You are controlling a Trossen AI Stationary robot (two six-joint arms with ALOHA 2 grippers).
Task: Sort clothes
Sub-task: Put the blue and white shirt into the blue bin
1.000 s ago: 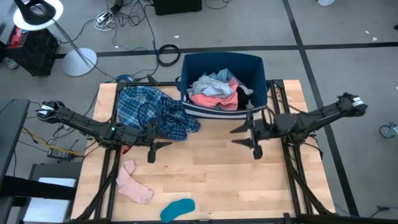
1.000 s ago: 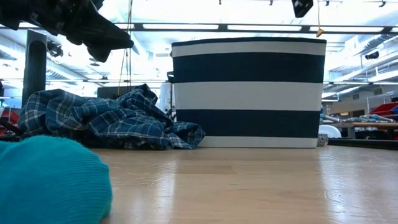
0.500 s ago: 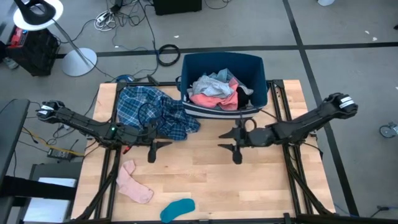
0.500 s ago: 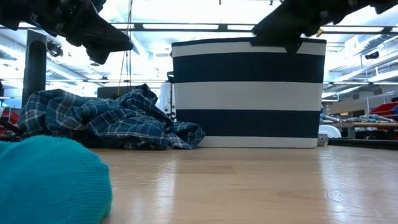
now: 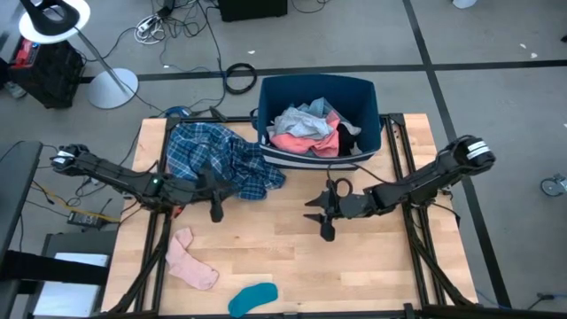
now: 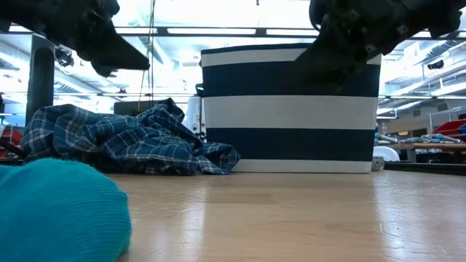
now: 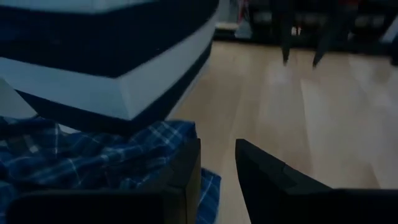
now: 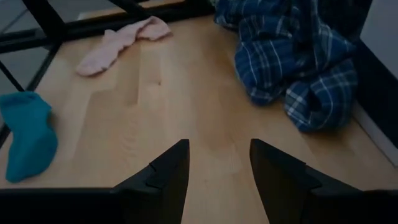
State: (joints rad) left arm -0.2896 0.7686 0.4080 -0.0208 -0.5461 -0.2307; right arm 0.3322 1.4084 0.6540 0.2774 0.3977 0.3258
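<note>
Clothes are split three ways rn: a mixed heap of pink, grey and white pieces (image 5: 307, 131) sits in the striped bin (image 5: 365, 96) at the far edge of the table (image 5: 292, 257); the plaid shirt (image 5: 217, 158) is crumpled just beside the bin's left wall; the pink sock (image 5: 191, 260) and teal sock (image 5: 252, 299) lie well apart from it at the near-left edge.

Your right gripper (image 5: 321, 209) hovers over bare wood mid-table, in front of the bin, fingers parted w/ nothing between them. Left gripper (image 5: 215, 188) hangs at the shirt's near hem, fingers apart by a narrow gap, also empty; its wrist cam shows plaid cloth right under the tips.

What could go wrong, imo:
- Both arms point toward the shirt. If you send both at it, they may clash over the middle.
- Shirt is loose and bunched, so a shallow pinch could catch one fold and slip, or the trailing cloth could snag the bin's rim.
- Socks lie flat, so coming down too hard means fingertips hit the table.
</note>
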